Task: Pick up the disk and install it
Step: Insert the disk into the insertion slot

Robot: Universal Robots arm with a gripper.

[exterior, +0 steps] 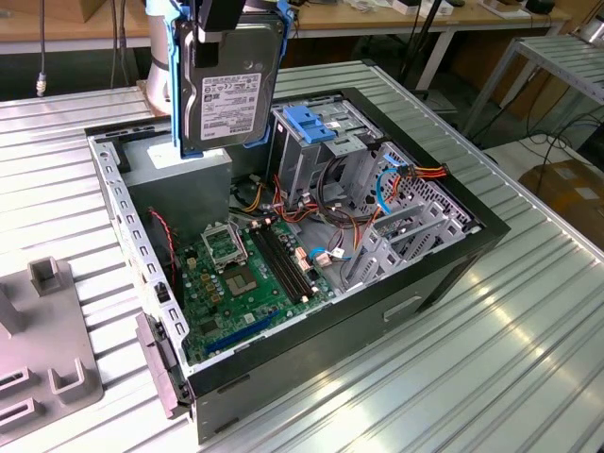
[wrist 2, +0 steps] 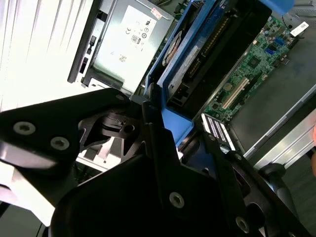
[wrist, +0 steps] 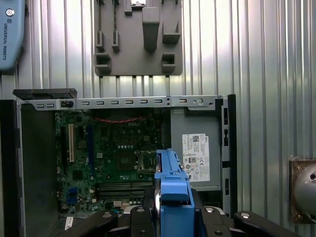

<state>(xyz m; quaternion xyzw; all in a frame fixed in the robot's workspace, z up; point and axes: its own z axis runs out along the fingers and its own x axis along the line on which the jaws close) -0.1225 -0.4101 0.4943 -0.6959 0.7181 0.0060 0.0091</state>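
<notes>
Black pincer (exterior: pixel 225 21) arms are clamped on the upper end of the disk (exterior: pixel 226 90), gripping it across its flat faces within its blue carrier frame. The drive hangs upright on edge, its labelled face toward the exterior camera. Holding it by that end seems meant to leave the side rails and lower end free (the parts that would have to meet a bay).

The disk is in the air and touches nothing else. It is above the far corner of the open computer case (exterior: pixel 453 274), over the grey power supply (exterior: pixel 179 175). The grey drive cage (exterior: pixel 321 160) with its blue bracket (exterior: pixel 310 121) is just to the exterior view's right of it. The disk is not yet seated in anything.

In the first wrist view the carrier's blue edge sits by the motherboard (wrist: pixel 108 148). The case lies on its side with the panel off and its interior facing up, probably so an arm can reach in from above. It rests on a ribbed metal worktop (exterior: pixel 528 311), where a grey fixture plate (exterior: pixel 47 359) lies well apart.
</notes>
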